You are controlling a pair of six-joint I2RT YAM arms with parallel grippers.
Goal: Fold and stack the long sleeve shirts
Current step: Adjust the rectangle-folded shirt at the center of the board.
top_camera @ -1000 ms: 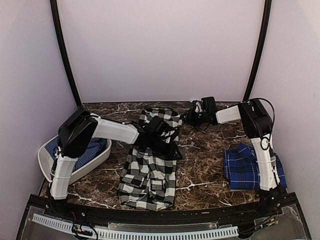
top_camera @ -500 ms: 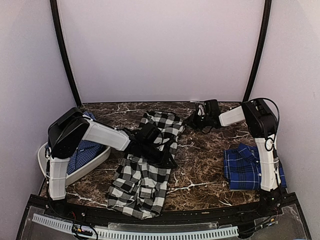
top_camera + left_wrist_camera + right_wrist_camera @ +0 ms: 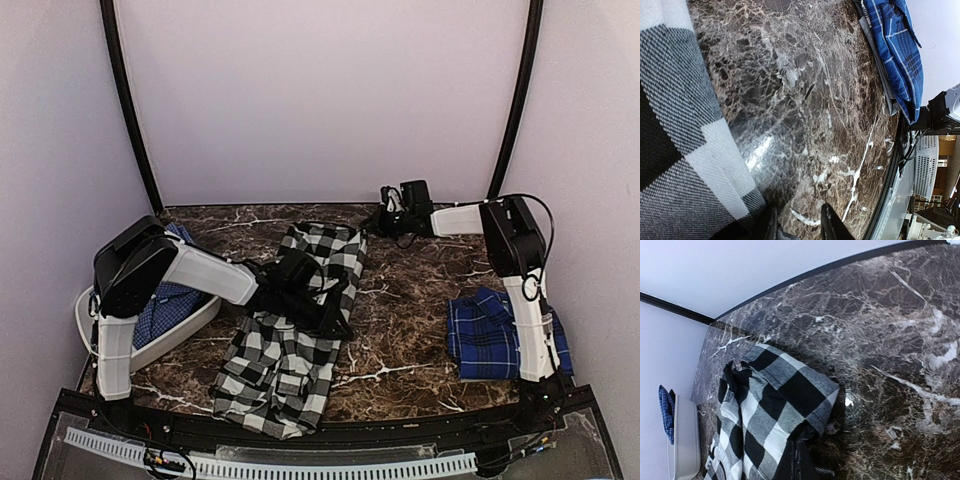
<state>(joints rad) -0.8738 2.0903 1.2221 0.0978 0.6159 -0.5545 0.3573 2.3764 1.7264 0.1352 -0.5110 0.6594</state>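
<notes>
checked shirt (image 3: pixel 290 350): centre of worktop (image 3: pixel 420 300), long axis far-to-near. left pincer (image 3: pixel 799 226): at shirt's right edge, mid-length, fingers part-way apart, grip on cloth cannot tell. right pincer (image 3: pixel 799 455): closed, empty, just beyond far right corner. left arm nearer.

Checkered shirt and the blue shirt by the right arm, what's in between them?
Nothing but bare marble tabletop lies between the checkered shirt and the blue shirt, seen from the top view.
</notes>
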